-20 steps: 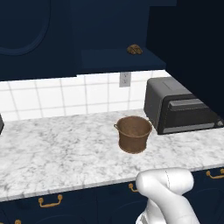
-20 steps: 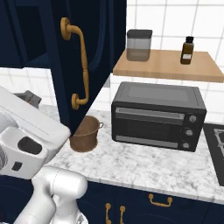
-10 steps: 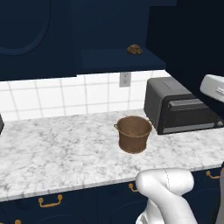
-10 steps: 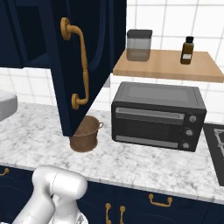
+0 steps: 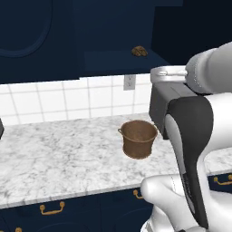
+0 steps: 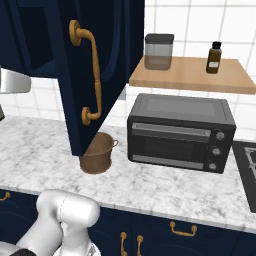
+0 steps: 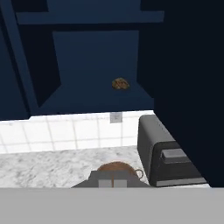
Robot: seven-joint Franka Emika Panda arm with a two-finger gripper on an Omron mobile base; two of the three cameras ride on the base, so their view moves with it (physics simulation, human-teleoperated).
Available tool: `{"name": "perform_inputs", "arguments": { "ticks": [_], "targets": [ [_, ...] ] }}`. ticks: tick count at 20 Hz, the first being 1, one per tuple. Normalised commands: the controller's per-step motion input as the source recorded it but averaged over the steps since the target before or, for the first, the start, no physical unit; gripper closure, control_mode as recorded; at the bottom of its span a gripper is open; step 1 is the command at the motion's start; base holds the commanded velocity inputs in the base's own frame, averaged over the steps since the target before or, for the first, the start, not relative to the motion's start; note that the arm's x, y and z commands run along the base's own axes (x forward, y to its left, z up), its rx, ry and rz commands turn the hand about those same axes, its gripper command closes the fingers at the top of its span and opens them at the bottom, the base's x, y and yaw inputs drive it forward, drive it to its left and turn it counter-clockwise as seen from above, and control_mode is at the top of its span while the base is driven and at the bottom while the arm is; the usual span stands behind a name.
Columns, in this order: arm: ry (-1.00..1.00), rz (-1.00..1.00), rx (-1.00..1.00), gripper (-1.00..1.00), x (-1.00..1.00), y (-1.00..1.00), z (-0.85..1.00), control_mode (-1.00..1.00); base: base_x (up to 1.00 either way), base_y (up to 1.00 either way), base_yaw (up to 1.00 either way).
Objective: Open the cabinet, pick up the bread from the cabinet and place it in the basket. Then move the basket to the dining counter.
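Bread: small lumpy brown roll, roughly round, no clear long axis; it lies on the lower shelf inside the open cabinet, toward the shelf's right rear. Cabinet door swung out, brass handle vertical. Basket stands upright on the marble bench, mouth up, below the shelf and just left of the toaster oven. Bare bench lies left of the basket; the door edge hangs over it on the right. My pincer's opening: cannot tell from the hand view.
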Motion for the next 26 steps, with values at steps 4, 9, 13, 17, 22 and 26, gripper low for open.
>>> {"name": "perform_inputs", "arguments": {
  "ticks": [4, 9, 13, 17, 22, 26],
  "targets": [
    [-0.02, 0.10, 0.01, 1.00, 0.79, -0.06, -0.31, -1.00, 0.00, 0.00, 0.00],
    [0.09, -0.06, 0.00, 1.00, 0.67, 0.00, 0.18, -1.00, 0.00, 0.00, 0.00],
    [0.20, -0.09, 0.00, -1.00, 0.89, 0.00, 0.06, -1.00, 0.00, 0.00, 0.00],
    [0.06, 0.00, 0.00, -1.00, 0.69, -0.15, 0.00, -1.00, 0.00, 0.00, 0.00],
    [-0.07, 0.01, 0.00, -1.00, 0.34, -0.34, -0.02, -1.00, 0.00, 0.00, 0.00],
    [-0.08, 0.03, 0.00, -1.00, 0.49, -0.31, -0.13, -1.00, 0.00, 0.00, 0.00]
  ]
}}
